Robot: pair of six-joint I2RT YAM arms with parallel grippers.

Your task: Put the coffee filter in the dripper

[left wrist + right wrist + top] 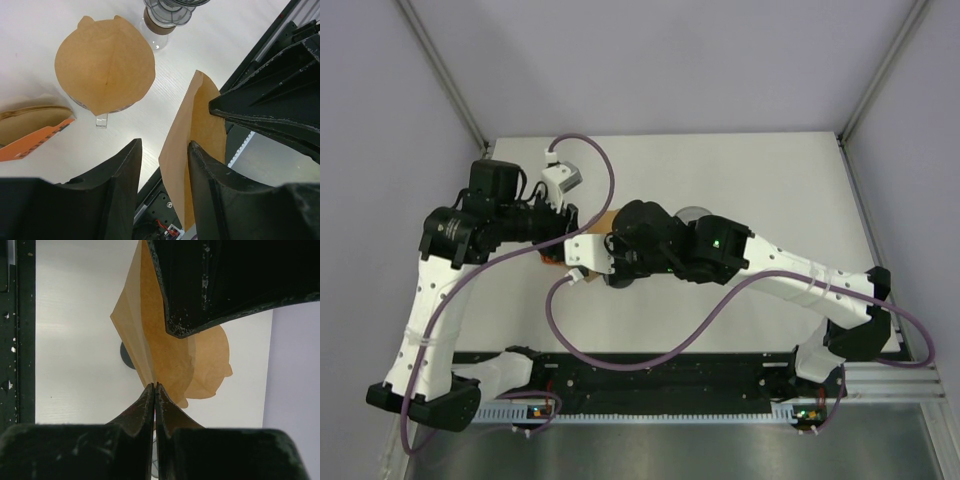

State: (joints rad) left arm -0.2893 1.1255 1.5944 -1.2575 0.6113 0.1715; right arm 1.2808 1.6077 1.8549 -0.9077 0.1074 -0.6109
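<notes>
**Filter pinched in mid-air, dripper already capped**

Nearest in the right wrist view, the right claw point(155, 386) has its two tips pressed together on the lower fold of the held filter point(150, 335), a brown paper cone that fans up toward 12 o'clock. It hangs clear of the white table point(75, 315).

In the left wrist view, the left claw point(164, 145) stands apart. The same filter's edge reaches into the gap, and the sheet lies against the finger point(210, 190) on the 3 o'clock side. The other finger does not touch the paper.

Farther out, at 11 o'clock from the held filter, the glass dripper point(102, 120) stands on the table. A second filter point(105, 65) is spread over its mouth, hiding the inside. At 9 o'clock, an orange holder point(35, 142) carries a stack of more filters point(30, 122). Farthest, at 12 o'clock, is a glass jar point(165, 15) with a brown collar, just beside the dripper.
</notes>
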